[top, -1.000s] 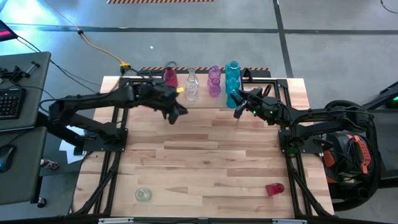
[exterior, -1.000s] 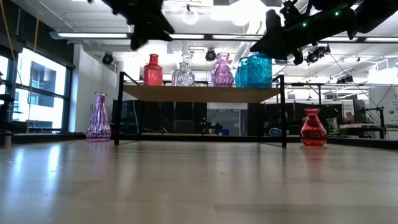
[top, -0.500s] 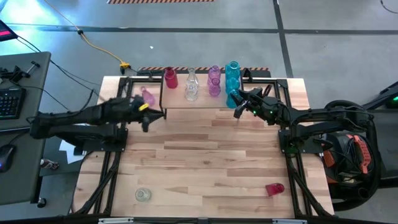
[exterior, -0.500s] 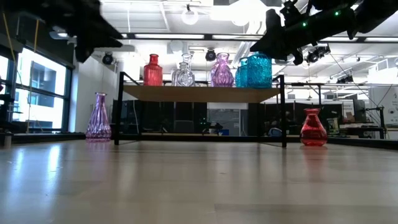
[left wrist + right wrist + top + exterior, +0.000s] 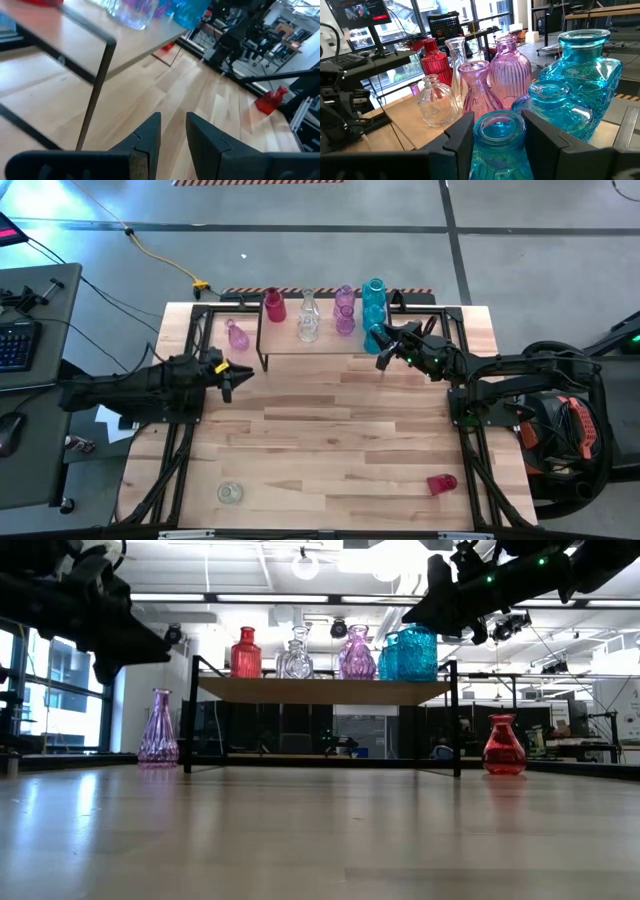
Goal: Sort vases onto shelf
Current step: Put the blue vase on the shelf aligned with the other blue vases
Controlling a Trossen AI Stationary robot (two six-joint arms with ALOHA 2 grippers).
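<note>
The shelf (image 5: 325,343) stands at the table's far side. On it are a red vase (image 5: 273,305), a clear vase (image 5: 308,322), pink vases (image 5: 344,310) and teal vases (image 5: 374,295). My right gripper (image 5: 381,350) is shut on a small teal vase (image 5: 497,142) at the shelf's right front corner. My left gripper (image 5: 228,374) hangs over the table left of the shelf; its fingers stand a narrow gap apart with nothing between them (image 5: 173,122). A pink vase (image 5: 237,335) stands on the table beside the shelf's left end. My right gripper pinches the small teal vase just below its rim (image 5: 485,131), one finger on either side. The fingers lie level and come from the table's right side. The vase is upright; whether its base rests on the shelf top I cannot tell.
A clear vase (image 5: 230,493) stands near the table's front left corner, and a red vase (image 5: 441,483) stands upright near the front right. The shelf's black legs (image 5: 95,100) stand close ahead of my left gripper. The table's middle is bare wood (image 5: 330,420).
My left gripper has drawn back from the shelf's left front corner toward the table's left edge and has sunk lower. The pink vase beside the shelf, which the arm hid before, now shows.
</note>
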